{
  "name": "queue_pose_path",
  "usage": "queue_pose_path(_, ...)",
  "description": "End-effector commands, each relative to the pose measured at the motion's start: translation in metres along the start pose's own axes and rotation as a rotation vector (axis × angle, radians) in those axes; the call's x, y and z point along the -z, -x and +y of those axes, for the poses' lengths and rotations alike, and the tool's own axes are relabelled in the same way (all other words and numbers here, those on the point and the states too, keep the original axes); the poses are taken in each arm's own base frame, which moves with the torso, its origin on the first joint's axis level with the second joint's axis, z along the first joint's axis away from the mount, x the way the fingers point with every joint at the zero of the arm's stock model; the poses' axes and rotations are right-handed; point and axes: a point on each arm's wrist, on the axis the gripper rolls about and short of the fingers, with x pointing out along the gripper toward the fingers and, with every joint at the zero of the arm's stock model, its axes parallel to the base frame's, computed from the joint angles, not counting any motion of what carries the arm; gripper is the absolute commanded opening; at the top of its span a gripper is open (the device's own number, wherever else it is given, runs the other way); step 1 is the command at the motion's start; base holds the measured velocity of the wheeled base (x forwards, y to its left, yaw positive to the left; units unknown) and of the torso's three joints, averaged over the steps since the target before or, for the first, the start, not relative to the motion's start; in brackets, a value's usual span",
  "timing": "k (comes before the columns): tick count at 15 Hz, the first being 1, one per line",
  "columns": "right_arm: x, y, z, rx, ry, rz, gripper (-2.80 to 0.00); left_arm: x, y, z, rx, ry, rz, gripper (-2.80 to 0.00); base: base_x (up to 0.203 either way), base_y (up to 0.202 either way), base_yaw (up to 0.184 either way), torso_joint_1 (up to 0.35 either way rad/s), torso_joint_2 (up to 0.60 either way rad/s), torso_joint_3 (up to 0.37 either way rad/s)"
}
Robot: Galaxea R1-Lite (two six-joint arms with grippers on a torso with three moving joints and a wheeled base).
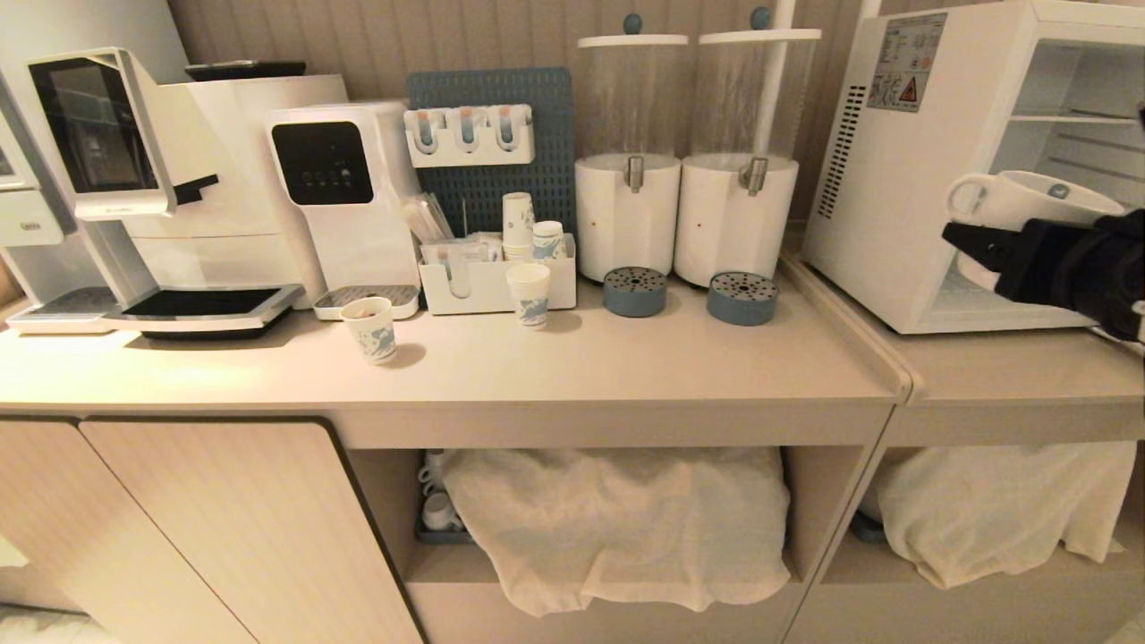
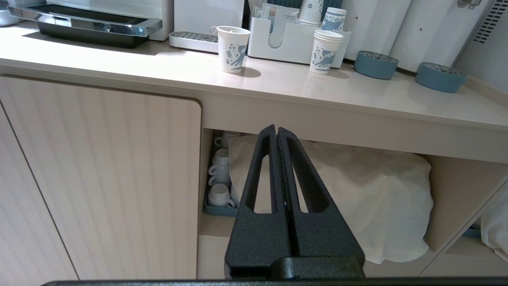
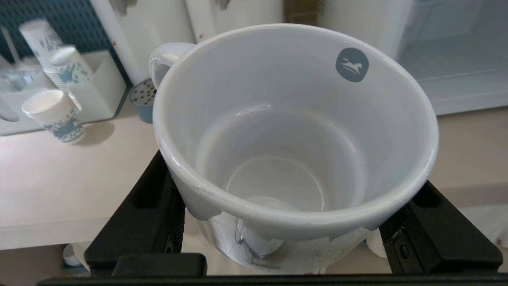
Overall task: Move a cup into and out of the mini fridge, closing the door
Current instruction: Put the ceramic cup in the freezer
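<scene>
**Ana:** While the head view has it at the right edge, where is the cup (image 1: 1029,201)?

**Ben:** Held off the bench (image 1: 555,358) in front of the mini fridge (image 1: 903,197), whose cavity stands open with wire shelves showing. The right claw (image 1: 984,246) pinches the cup by its sides; the loop handle points toward the two white drink dispensers (image 1: 684,215).

**Ana:** What crowds that stretch of bench?

**Ben:** Two round blue drip trays (image 1: 687,293) sit before the dispensers, nearest the fridge's corner. Further along are a white organiser (image 1: 487,284) with stacked paper cups, two loose paper cups (image 1: 370,329) toward the front edge, a water machine (image 1: 344,197) and a coffee machine (image 1: 134,188) at the far left end.

**Ana:** And the left wrist view?

**Ben:** The left claw (image 2: 277,133) hangs below the bench's front edge, fingers pressed together, facing an open shelf with a white cloth (image 2: 357,198) and small white mugs (image 2: 220,178) in a blue tray.

**Ana:** Right wrist view?

**Ben:** The cup's empty bowl fills it, a blue logo (image 3: 352,65) inside the rim, black fingers (image 3: 147,210) against both sides.
</scene>
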Motion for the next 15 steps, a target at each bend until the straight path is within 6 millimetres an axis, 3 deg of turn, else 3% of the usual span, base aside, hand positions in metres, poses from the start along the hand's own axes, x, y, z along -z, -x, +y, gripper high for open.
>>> queue_pose_path(1, -0.011, 0.035, -0.007, -0.012, -0.02, -0.063, -2.8, 0.011, -0.001, 0.002, -0.005, 0.002, 0.034, -2.8, 0.0, 0.0, 0.0, 0.0, 0.0, 0.0)
queue_pose_path(4, -0.009, 0.078, -0.018, -0.004, -0.035, -0.092, -2.8, 0.011, -0.001, 0.002, -0.005, 0.002, 0.034, -2.8, 0.0, 0.0, 0.0, 0.0, 0.0, 0.0)
queue_pose_path(11, -0.005, 0.164, -0.059, 0.278, -0.088, -0.188, -2.8, 0.011, -0.001, 0.002, -0.005, 0.002, 0.034, -2.8, 0.0, 0.0, 0.0, 0.0, 0.0, 0.0)
queue_pose_path(15, 0.023, 0.227, -0.068, 0.326, -0.125, -0.27, -2.8, 0.011, -0.001, 0.002, -0.006, 0.002, 0.034, -2.8, 0.0, 0.0, 0.0, 0.0, 0.0, 0.0)
